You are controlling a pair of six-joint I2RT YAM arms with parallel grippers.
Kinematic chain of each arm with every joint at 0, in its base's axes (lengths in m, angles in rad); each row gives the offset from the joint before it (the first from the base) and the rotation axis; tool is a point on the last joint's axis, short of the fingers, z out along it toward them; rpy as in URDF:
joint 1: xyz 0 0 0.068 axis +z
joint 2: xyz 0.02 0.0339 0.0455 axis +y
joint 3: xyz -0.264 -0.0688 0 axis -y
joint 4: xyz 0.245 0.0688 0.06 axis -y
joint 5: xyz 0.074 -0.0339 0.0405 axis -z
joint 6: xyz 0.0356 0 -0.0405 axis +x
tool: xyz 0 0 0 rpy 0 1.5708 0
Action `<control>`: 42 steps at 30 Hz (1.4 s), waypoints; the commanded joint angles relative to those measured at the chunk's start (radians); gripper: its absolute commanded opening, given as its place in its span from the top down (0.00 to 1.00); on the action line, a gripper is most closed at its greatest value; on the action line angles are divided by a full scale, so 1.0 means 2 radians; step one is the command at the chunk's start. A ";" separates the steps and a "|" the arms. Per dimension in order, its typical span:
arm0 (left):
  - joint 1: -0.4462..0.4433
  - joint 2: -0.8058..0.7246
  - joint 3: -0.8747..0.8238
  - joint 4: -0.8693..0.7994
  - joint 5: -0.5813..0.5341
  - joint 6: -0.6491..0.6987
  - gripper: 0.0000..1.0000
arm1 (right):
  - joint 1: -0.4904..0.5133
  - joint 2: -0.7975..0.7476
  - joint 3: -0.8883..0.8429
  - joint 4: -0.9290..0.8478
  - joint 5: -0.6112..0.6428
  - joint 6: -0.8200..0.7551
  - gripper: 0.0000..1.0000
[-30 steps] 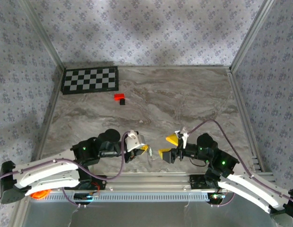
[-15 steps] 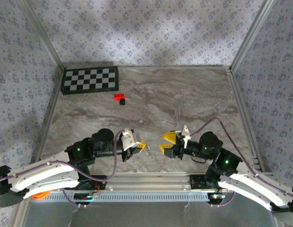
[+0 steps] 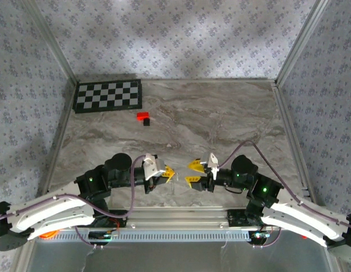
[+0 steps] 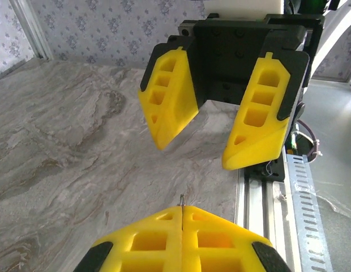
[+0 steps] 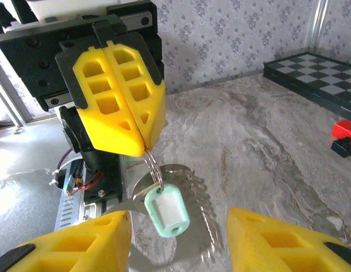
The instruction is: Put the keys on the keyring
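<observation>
Thin metal keyring [image 5: 153, 165] hanging from closed left fingers [image 5: 122, 107], mint tag [image 5: 167, 211], seemingly a silvery key [image 5: 195, 226] behind

Two grippers are counted, the left gripper [image 3: 167, 172] and the right gripper [image 3: 193, 173], each with two yellow fingers [image 4: 170, 96], four in all. One table [image 3: 221, 113] bears one checkerboard [image 3: 108, 96], one red block [image 3: 142, 116] and one black block [image 3: 146, 122]. One keyring [image 5: 154, 167] carries one green tag [image 5: 167, 211].

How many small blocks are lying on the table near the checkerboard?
2: a red block off the near right corner of the checkerboard, and a black block close beside it, on its near right side.
</observation>
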 commanded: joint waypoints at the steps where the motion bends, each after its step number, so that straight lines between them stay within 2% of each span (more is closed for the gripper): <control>1: 0.004 -0.014 0.018 0.029 0.022 0.002 1.00 | 0.006 0.005 0.023 0.018 -0.019 -0.017 0.51; 6: 0.004 -0.022 0.019 0.033 0.030 0.000 1.00 | 0.018 0.012 0.031 0.028 -0.023 -0.021 0.50; 20: 0.004 -0.025 0.026 0.042 0.051 -0.001 1.00 | 0.057 0.038 0.053 0.032 -0.024 -0.037 0.58; 30: 0.004 -0.026 0.031 0.041 0.063 -0.001 1.00 | 0.066 0.049 0.063 0.024 -0.012 -0.050 0.60; 42: 0.004 -0.020 0.035 0.035 0.070 0.002 1.00 | 0.071 0.067 0.075 0.011 0.001 -0.060 0.71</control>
